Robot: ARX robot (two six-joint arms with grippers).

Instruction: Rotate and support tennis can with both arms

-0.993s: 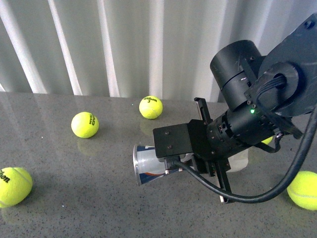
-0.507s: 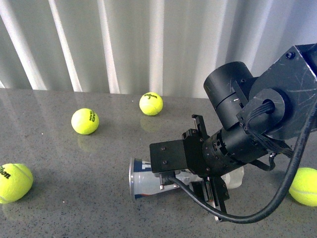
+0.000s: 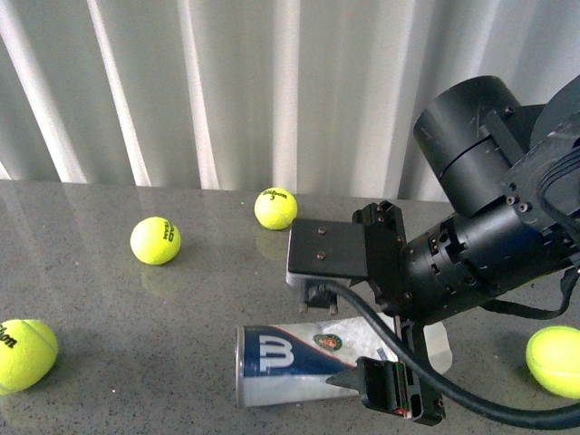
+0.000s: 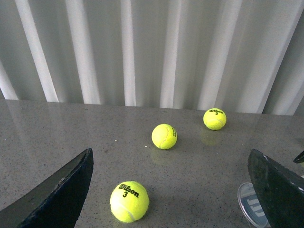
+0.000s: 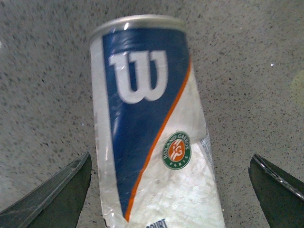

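The tennis can point(image 3: 294, 362) lies on its side on the grey table, metal rim to the left and its blue Wilson label and round logo facing up. My right gripper point(image 3: 390, 313) hangs open just above the can's right half, one finger on either side and touching nothing. In the right wrist view the can point(image 5: 152, 128) fills the gap between the spread fingers point(image 5: 57, 194). My left gripper point(image 4: 168, 199) is open and holds nothing. The can's end point(image 4: 251, 206) shows beside one of its fingers point(image 4: 278, 190). The left arm is out of the front view.
Yellow tennis balls lie loose on the table: one at the far left point(image 3: 25, 355), two further back point(image 3: 155, 240) point(image 3: 275, 207), one at the right edge point(image 3: 555, 361). A ball point(image 4: 129, 201) lies on the table beyond the left fingers. White pleated curtain behind the table.
My right gripper has lifted off the can and moved right. The can now lies more exposed, with its label in full view.
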